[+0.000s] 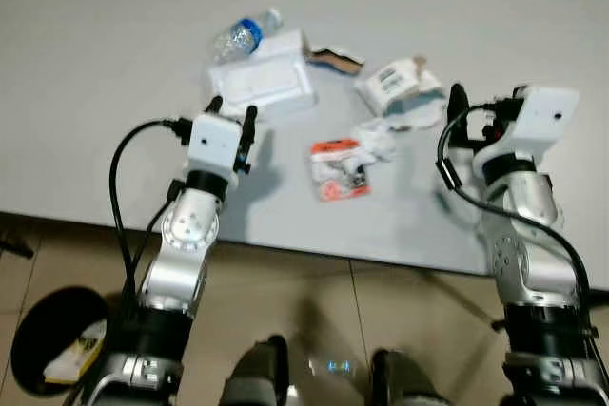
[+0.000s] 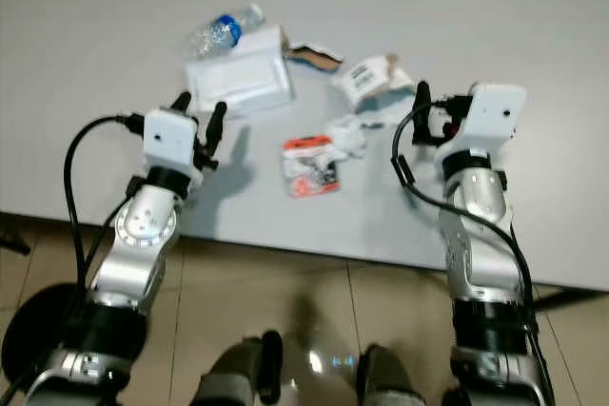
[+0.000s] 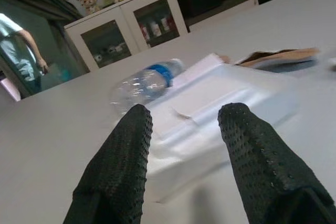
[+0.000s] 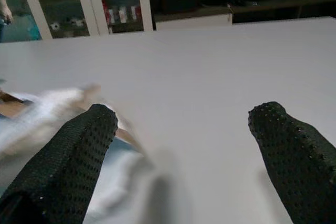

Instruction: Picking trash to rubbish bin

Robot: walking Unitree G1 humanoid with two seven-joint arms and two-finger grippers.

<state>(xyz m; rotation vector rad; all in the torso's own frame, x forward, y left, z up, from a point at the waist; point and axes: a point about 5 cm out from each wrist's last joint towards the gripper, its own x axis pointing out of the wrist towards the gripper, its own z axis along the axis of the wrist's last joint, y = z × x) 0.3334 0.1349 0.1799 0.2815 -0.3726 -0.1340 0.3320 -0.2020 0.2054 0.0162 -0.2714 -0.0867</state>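
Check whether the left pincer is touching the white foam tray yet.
Apart. In the left wrist view, the left pincer is open, and the white foam tray shows between and behind its fingertips. Nothing is grasped.

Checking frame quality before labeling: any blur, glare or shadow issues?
Right wrist view: white trash beside the right tool is smeared. Left wrist view: foam tray and bottle slightly soft. Eye views: mildly soft, left tool casts a faint shadow on the table; no glare.

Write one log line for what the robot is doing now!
left gripper: open, facing white foam tray | right gripper: open, over table beside crumpled wrappers | nothing held | water bottle on table
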